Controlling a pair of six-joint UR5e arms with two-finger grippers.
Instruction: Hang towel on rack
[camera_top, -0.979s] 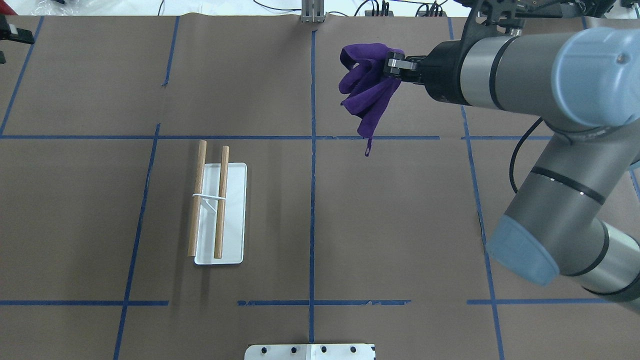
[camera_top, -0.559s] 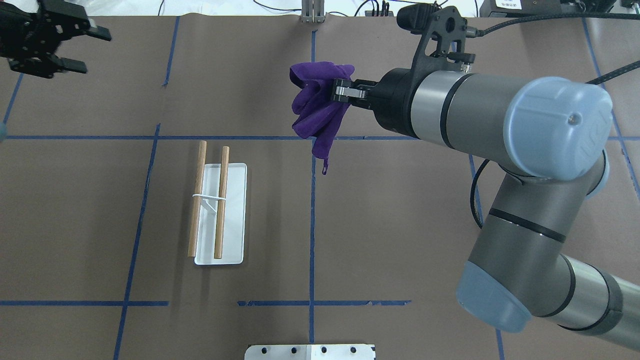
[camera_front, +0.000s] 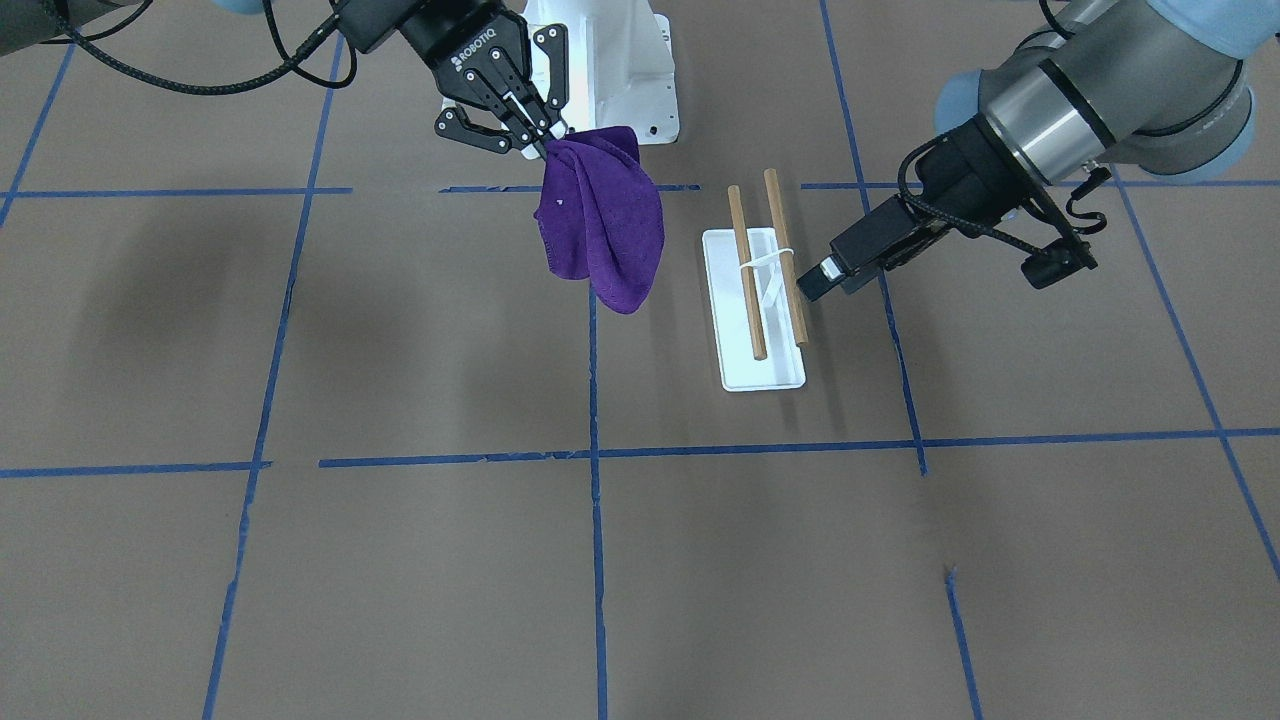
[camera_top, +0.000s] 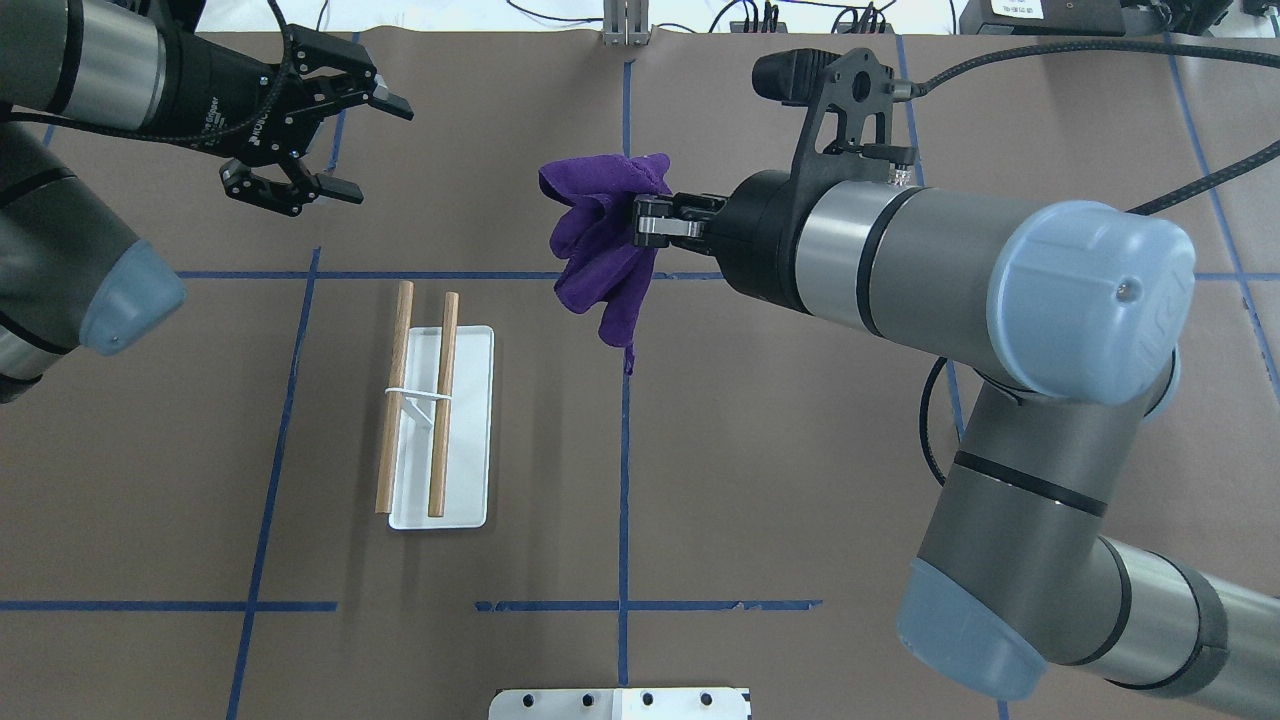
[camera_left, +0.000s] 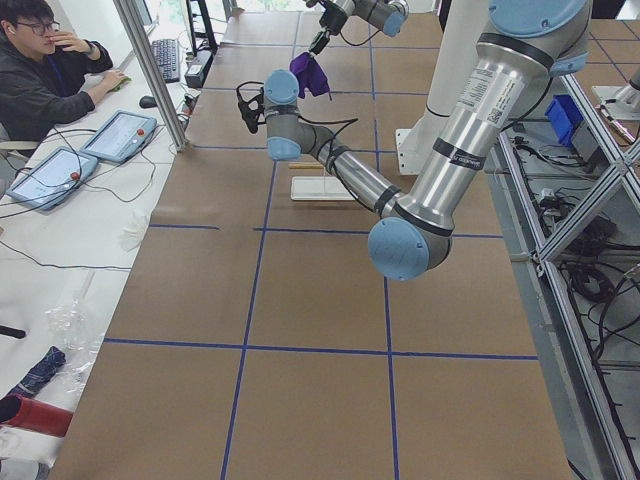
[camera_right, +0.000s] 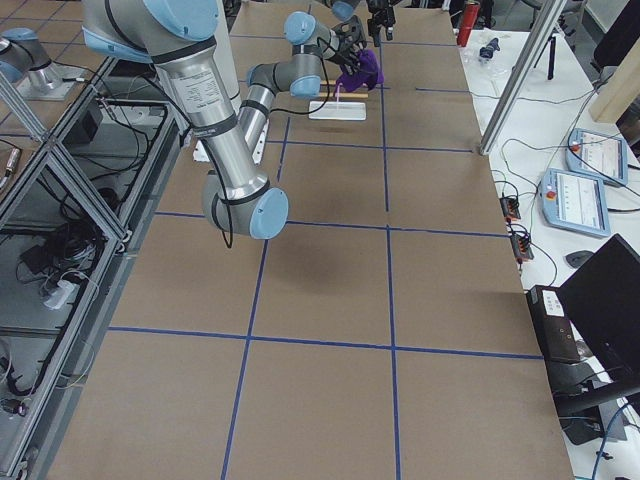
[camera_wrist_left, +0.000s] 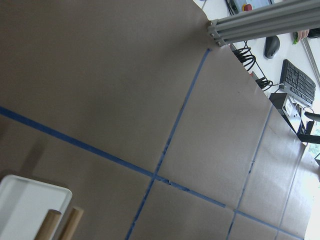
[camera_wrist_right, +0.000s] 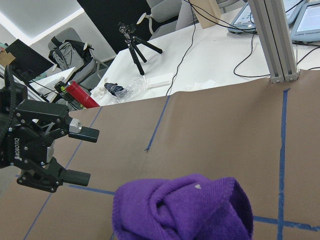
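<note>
The rack (camera_top: 468, 440) stands flat on the table (camera_top: 780, 470). To the rack's right the towel (camera_top: 598, 255) hangs bunched in the air, its top pinched by the right gripper (camera_top: 640, 220). The left gripper (camera_top: 370, 148) hovers off the rack's left, jaws spread wide.

In my right wrist view, the towel (camera_wrist_right: 185, 207) is cut off by the bottom edge, and I cannot see its clamped part. In my left wrist view, the rack (camera_wrist_left: 30, 205) runs off the picture's corner: only a base corner and two dowel ends show. In both side views, its crosspiece is too small to resolve.
</note>
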